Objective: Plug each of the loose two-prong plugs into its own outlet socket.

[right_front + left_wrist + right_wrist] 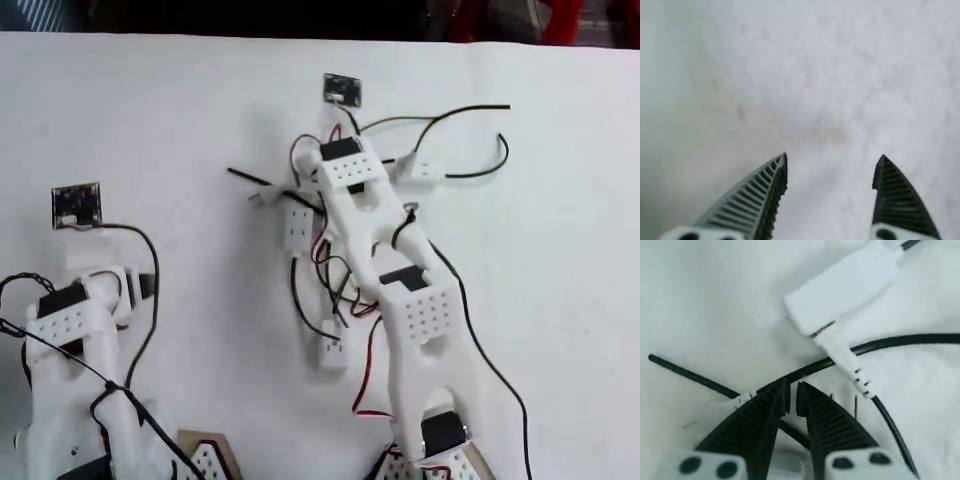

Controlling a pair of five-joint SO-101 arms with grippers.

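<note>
Right pincer is low over the white table, its ribbed dark fingers drawn almost together, only a slit between the tips. A thin black cable runs right across just past those tips, and I can't tell whether it's nipped. Beyond the tips lies a white rectangular plastic socket block, and a white plug with a ribbed collar butts against its near end, pointing back toward the pincer. Just beside one finger sits a small white loose plug, its own black lead being the cable that runs across past the tips. Over to the left pincer: fingers spread wide apart, hanging over bare table, gripping nothing.
</note>
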